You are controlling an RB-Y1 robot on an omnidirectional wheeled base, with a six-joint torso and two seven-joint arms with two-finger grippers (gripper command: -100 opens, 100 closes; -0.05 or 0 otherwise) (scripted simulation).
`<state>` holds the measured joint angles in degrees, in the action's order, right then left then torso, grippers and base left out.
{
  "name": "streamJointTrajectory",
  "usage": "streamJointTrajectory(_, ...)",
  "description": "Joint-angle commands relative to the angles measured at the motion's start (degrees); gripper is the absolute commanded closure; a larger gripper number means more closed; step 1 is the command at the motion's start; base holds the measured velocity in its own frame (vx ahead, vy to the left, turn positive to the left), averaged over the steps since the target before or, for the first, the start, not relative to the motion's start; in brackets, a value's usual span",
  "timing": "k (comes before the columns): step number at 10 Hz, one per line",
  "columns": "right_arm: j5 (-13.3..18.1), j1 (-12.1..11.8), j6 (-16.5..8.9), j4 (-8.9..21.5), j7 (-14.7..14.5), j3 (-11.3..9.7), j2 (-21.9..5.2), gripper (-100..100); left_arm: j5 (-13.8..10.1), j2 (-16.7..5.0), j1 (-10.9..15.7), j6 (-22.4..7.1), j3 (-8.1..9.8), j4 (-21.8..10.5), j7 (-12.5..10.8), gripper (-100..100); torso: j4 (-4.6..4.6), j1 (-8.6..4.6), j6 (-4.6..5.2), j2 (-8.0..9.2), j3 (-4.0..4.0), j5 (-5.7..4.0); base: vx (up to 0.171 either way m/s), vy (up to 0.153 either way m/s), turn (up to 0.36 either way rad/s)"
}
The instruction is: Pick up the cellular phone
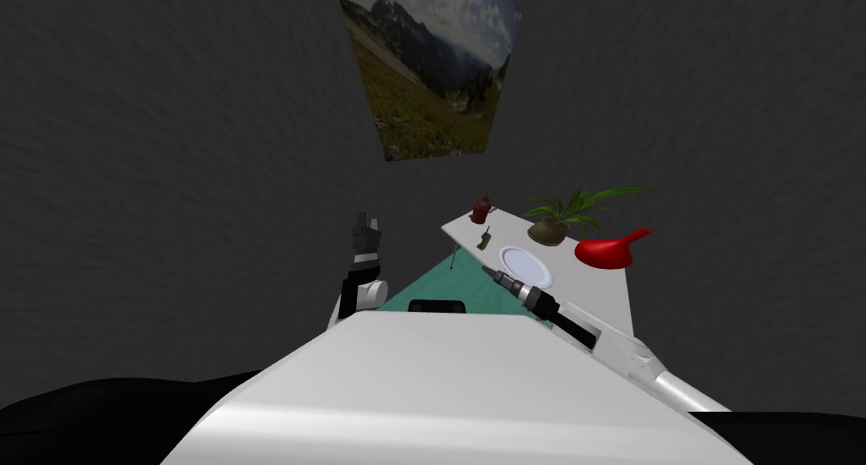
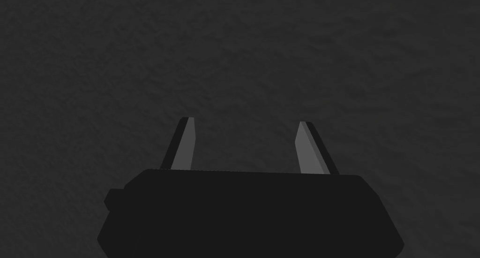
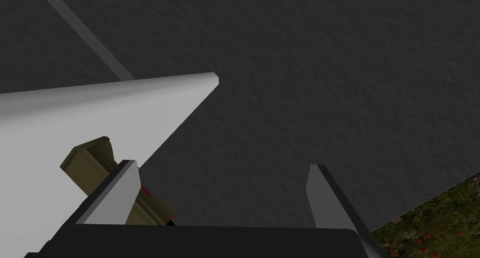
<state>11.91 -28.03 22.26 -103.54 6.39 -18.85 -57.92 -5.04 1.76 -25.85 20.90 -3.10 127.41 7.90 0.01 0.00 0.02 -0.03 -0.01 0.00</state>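
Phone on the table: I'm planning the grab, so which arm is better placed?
Right. The right gripper, open, is at the table edge with the olive phone beside one finger; the left gripper, also open, points at the dark wall.

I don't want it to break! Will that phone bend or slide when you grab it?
The phone looks blocky, so probably stiff. It lies near the table edge, so a nudge might push it off. Small, so likely light.
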Motion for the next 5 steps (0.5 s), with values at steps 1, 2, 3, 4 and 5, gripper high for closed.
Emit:
streamJointTrajectory(1,0.7,-0.09,0.06,1.61,0.27,-0.44,-2.86,-100,0.0,0.0,0.0,0.0,0.0,0.0,0.0,0,0.0,0.0,0.0,0.0,0.0,0.0,0.0,0.006,0.125)
streamJointTrajectory(2,0.7,-0.09,0.06,1.61,0.27,-0.44,-3.53,-100,0.0,0.0,0.0,0.0,0.0,0.0,0.0,0,0.0,0.01,-0.03,-0.01,-0.01,0.0,0.001,0.004,0.086)
streamJointTrajectory(3,1.31,-0.05,0.23,3.29,0.49,-0.82,-5.57,-100,0.0,0.0,0.0,0.0,0.0,0.0,0.0,0,0.0,0.01,-0.01,-0.02,-0.01,0.0,0.005,0.01,0.17)
streamJointTrajectory(4,1.31,-0.05,0.23,3.29,0.49,-0.82,-6.28,-100,0.0,0.0,0.0,0.0,0.0,0.0,0.0,0,-0.01,0.03,-0.03,-0.03,-0.02,0.0,0.005,0.004,0.085)
streamJointTrajectory(5,1.92,-0.03,0.43,4.98,0.74,-1.14,-8.43,-100,0.0,0.0,0.0,0.0,0.0,0.0,0.0,0,-0.01,0.02,0.0,-0.03,-0.02,0.0,0.006,0.01,0.128)
